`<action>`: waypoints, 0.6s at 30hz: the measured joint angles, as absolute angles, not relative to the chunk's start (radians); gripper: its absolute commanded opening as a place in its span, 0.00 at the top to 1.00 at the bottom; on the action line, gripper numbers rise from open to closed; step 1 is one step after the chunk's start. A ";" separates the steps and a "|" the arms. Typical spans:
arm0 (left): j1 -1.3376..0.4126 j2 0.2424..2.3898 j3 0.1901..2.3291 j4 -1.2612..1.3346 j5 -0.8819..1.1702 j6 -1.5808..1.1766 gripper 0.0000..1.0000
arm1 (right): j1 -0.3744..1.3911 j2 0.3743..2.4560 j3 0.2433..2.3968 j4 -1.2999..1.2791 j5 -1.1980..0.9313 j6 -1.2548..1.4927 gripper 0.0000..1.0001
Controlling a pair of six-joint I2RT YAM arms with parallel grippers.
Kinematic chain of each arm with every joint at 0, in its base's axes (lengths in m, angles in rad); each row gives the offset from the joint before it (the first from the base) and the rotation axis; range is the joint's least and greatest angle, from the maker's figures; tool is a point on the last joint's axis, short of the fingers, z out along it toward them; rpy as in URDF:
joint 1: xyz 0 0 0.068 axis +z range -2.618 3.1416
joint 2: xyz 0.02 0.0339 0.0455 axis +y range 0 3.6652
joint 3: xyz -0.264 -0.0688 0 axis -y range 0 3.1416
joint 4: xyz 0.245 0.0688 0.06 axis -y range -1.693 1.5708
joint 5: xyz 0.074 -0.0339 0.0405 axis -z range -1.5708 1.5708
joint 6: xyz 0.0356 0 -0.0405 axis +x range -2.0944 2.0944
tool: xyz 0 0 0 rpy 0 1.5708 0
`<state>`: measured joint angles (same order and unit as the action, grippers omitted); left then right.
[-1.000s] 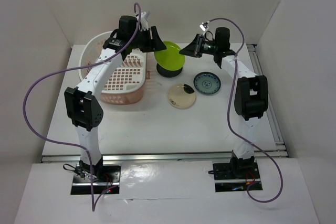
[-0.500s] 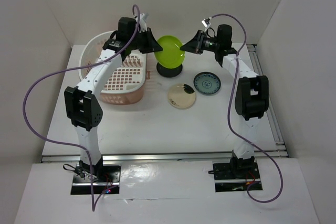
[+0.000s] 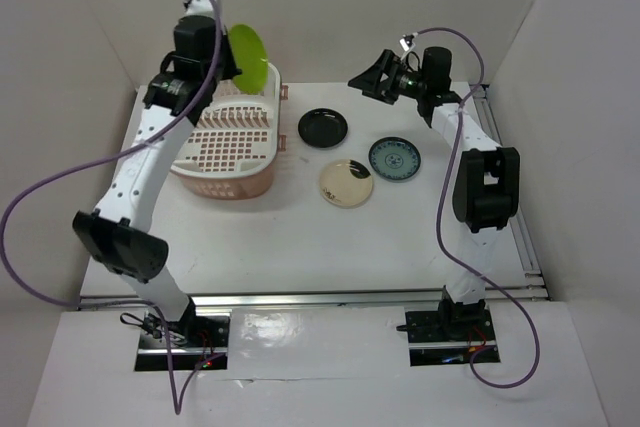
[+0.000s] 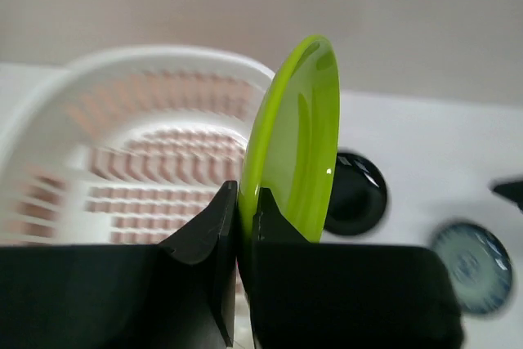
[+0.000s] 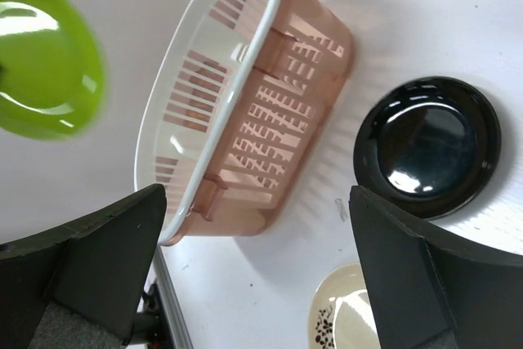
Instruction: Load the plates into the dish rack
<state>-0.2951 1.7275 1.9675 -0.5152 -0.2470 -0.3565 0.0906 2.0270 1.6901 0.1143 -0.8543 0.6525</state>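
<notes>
My left gripper (image 3: 228, 65) is shut on the edge of the lime green plate (image 3: 248, 57) and holds it upright, on edge, above the far end of the pink dish rack (image 3: 228, 183). In the left wrist view the green plate (image 4: 296, 140) stands pinched in my left gripper (image 4: 245, 206), with the rack's white rim (image 4: 163, 56) behind it. My right gripper (image 3: 362, 80) hangs open and empty, high over the back of the table. The black plate (image 3: 323, 127), the teal patterned plate (image 3: 394, 158) and the cream plate (image 3: 346, 183) lie flat on the table right of the rack.
The right wrist view looks down on the rack's slotted wall (image 5: 302, 79), the black plate (image 5: 429, 145) and part of the cream plate (image 5: 351, 320), with the green plate (image 5: 45, 55) at upper left. White walls close in the table on three sides.
The right gripper opened and let go of the green plate. The left arm, shut on the plate, swung it left and back from above the black plate to over the rack.
</notes>
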 measured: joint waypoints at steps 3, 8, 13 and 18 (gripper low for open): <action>-0.268 1.630 1.924 -0.463 -0.386 -0.281 1.00 | 0.085 2.026 1.669 0.112 -0.849 0.654 0.00; -0.248 1.546 1.753 -0.284 -0.570 -0.098 1.00 | 0.085 2.027 1.653 0.120 -0.853 0.672 0.00; -0.210 1.640 1.661 -0.208 -0.608 0.047 1.00 | 0.085 2.044 1.643 0.166 -0.875 0.710 0.00; -0.175 1.724 1.653 -0.176 -0.605 0.167 1.00 | 0.085 2.088 1.643 0.178 -0.887 0.722 0.00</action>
<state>-0.1745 1.7237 1.6531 -0.1764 -0.6048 0.1673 0.0853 2.0884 1.6428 0.1783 -0.8871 0.7223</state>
